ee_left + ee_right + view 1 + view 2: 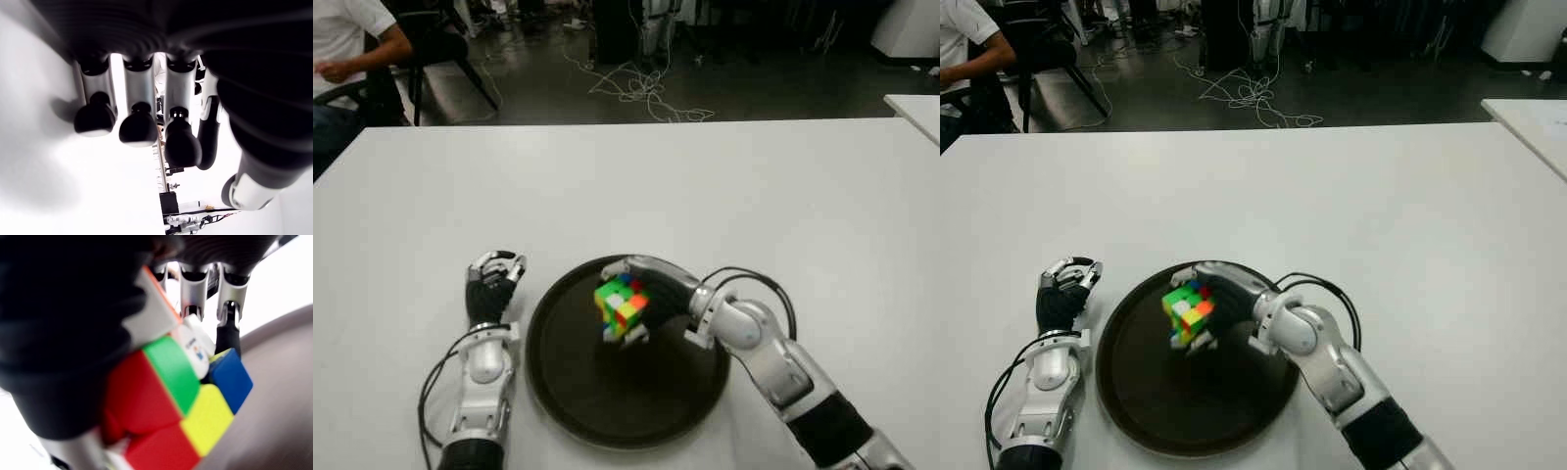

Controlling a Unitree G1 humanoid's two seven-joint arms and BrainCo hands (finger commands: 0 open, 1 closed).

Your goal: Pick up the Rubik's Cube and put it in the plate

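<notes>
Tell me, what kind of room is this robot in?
Probably a robotics lab or workshop: a plain white table, loose cables tangled across the dark floor, and a person seated on a chair in the far left corner.

- the two eye views look from the robot's head, forward and down at the white tabletop (724, 186); beyond its far edge, a dark floor strewn with cables fills the top of the frame.
- both share the same scene, a little shifted: the dark plate (558, 382) sits at lower centre in the left eye view, further to the left in the right eye view.
- the left wrist view looks very closely along the left hand's fingers (138, 128) against the white tabletop.
- the right wrist view looks very closely at the rubik's cube (171, 401) in the right hand (656, 294), the plate's surface at the frame's right.
</notes>
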